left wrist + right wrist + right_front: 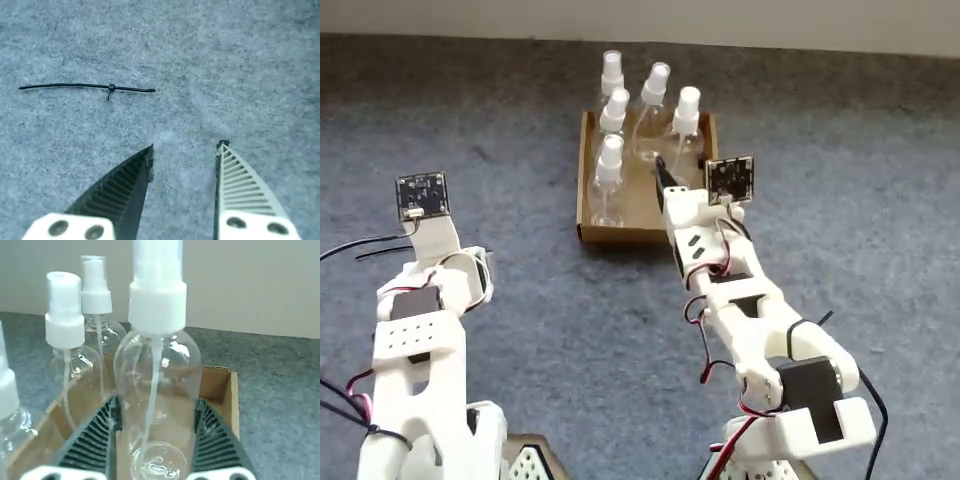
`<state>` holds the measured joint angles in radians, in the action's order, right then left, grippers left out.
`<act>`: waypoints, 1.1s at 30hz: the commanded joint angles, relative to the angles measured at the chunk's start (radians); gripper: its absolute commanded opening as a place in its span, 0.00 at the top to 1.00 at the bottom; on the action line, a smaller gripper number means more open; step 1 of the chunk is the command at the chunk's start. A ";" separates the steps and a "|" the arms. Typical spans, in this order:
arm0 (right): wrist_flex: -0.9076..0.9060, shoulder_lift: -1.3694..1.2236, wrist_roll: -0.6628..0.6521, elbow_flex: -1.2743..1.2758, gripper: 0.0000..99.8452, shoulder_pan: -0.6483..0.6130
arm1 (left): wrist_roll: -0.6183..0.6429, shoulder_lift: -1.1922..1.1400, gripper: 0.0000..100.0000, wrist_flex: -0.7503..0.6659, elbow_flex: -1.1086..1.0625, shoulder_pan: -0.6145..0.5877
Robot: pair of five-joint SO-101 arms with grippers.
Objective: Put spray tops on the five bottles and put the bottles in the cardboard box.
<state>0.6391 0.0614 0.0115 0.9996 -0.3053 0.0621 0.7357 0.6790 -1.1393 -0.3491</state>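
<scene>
All five bottles [610, 165] carry spray tops [657, 78] and, as far as I can judge, all stand inside the box [620, 236]. What is left seems only to let go of the bottle [159, 355] on which the right gripper [156, 404] is clamped, close to a side wall. The left gripper [185, 150] hangs over the carpet [240, 60], fingers apart and well apart from the box. Room there is narrow, with other bottles on one side and the cardboard edge on the other.

You are viewing a grey carpeted worktop [520, 330]. A thin black cable tie [87, 87] is lying flat on it, and a pale wall [260, 285] is standing behind.
</scene>
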 commanded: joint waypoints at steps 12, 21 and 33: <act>0.166 -0.139 0.005 -0.007 1.00 0.012 | 0.008 -0.001 0.80 -0.018 0.005 0.022; 0.173 -0.194 0.002 -0.007 1.00 0.016 | 0.008 -0.001 0.80 -0.021 -0.004 0.035; 0.173 -0.205 0.002 -0.008 0.99 0.018 | 0.006 -0.001 0.80 -0.021 -0.004 0.035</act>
<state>0.7910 -0.1519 0.0115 0.9996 -0.2961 0.0621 0.7357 0.6743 -1.1485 -0.3322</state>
